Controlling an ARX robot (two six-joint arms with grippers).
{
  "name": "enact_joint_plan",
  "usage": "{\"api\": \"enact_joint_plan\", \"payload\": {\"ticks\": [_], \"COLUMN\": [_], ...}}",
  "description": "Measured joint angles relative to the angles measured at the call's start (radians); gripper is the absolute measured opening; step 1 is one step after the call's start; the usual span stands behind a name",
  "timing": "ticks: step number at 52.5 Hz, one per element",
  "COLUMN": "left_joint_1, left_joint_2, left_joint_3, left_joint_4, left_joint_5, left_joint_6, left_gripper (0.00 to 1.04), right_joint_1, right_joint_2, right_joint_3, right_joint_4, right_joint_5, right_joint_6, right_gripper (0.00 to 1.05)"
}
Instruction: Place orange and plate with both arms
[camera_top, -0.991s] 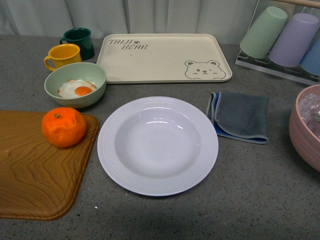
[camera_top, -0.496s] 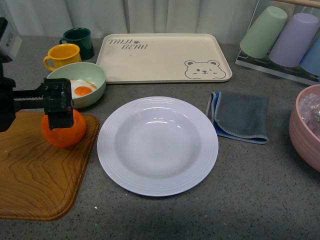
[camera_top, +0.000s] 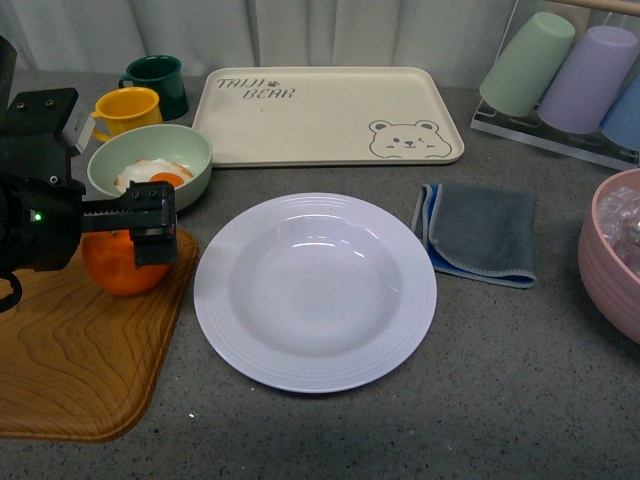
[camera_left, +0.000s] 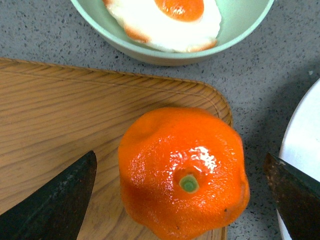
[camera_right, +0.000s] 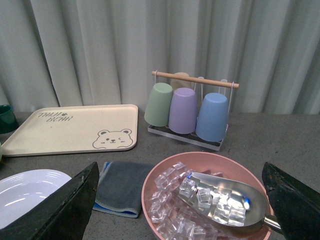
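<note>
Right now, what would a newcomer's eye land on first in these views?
The bright orange on the corner of the wooden tray at front left, with the left gripper open on either side of it, not touching. Next, the big white plate, empty, dead centre in the front view, just beside the tray.

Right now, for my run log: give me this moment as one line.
phase: pre-grasp | left hand: open, straddling orange on wooden tray | right hand: open, holding nothing | plate: empty

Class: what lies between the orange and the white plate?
The wooden tray's corner rim, then bare grey tabletop; one finger of the left end effector hangs above, per the left wrist view.
</note>
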Motion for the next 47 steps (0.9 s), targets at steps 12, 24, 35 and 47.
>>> {"api": "enact_joint_plan", "payload": {"ticks": [12,24,35,47], "left_joint_1": [0.005,0.012,-0.043,-0.214], "left_joint_2": [0.027,0.002,-0.143,-0.135], "left_joint_3": [0.000,-0.011,-0.029,-0.006], "left_joint_4": [-0.005,0.005,0.003,0.000], "left_joint_5": [0.000,0.002,-0.002,-0.032], "left_joint_6": [-0.002,-0.004,-0.003,-0.003], "left_gripper": [0.79,0.56,0.56,0.55], "right_joint_1": [0.000,0.000,0.000,0.000], "right_joint_2": [0.000,0.000,0.000,0.000], "right_joint_3": [0.000,0.000,0.000,0.000], "right_joint_4": [0.000,0.000,0.000,0.000], "right_joint_5": [0.000,0.000,0.000,0.000], "right_joint_6": [0.000,0.000,0.000,0.000], "right_gripper": [0.95,0.95,0.95,0.95]}}
